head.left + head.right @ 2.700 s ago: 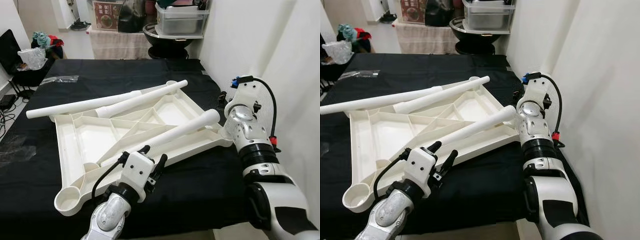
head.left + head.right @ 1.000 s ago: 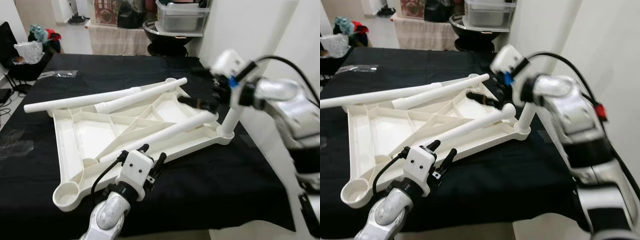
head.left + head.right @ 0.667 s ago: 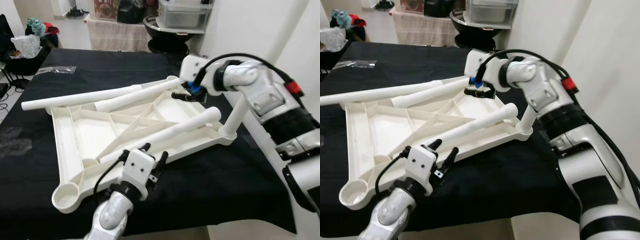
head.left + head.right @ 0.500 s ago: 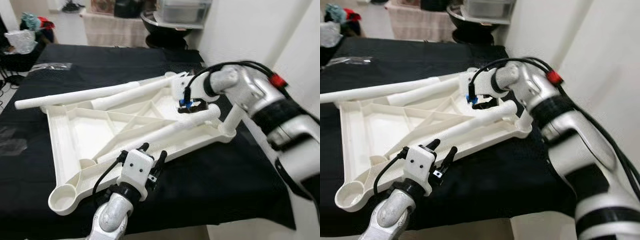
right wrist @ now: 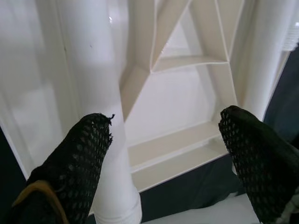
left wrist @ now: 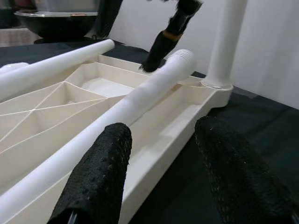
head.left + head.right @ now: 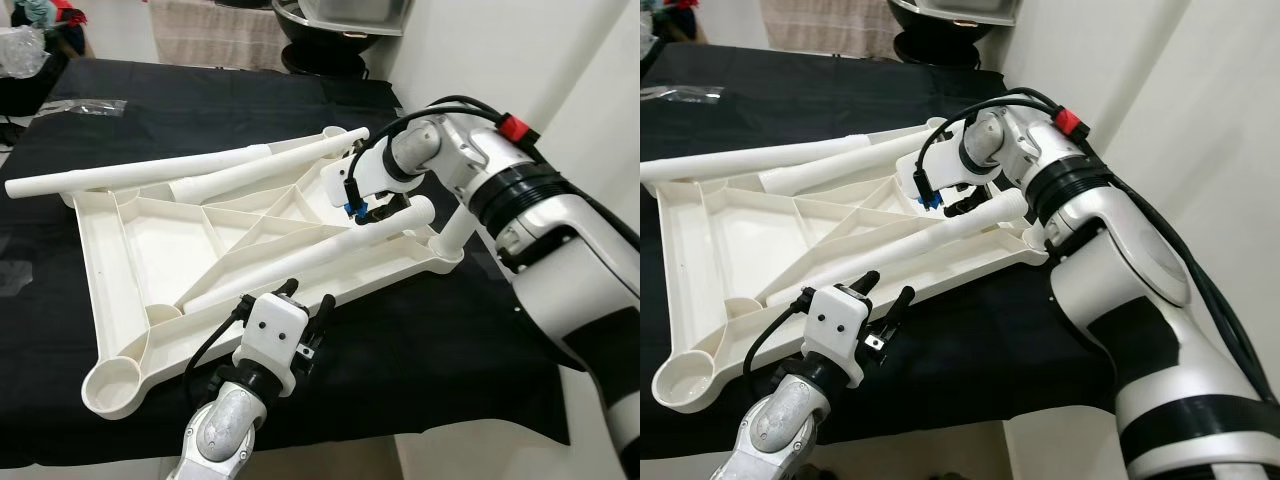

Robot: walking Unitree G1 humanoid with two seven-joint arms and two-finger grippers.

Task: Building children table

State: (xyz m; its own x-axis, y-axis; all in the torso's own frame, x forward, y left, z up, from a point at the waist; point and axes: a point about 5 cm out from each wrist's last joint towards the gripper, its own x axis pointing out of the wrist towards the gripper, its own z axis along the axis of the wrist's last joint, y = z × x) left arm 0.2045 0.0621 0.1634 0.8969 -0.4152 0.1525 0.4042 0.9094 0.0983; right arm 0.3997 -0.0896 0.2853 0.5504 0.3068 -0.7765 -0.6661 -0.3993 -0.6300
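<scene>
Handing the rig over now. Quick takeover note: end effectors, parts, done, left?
Right end effector: open, above the tip of the loose leg lying diagonally across the upturned tabletop, not gripping.
Left end effector: open, low by the tabletop's near edge, holding nothing.
Done: one leg stands upright in the right corner socket.
Left: two more legs lie along the far edge; near-left socket is empty. Tabletop sits on the black cloth.
</scene>
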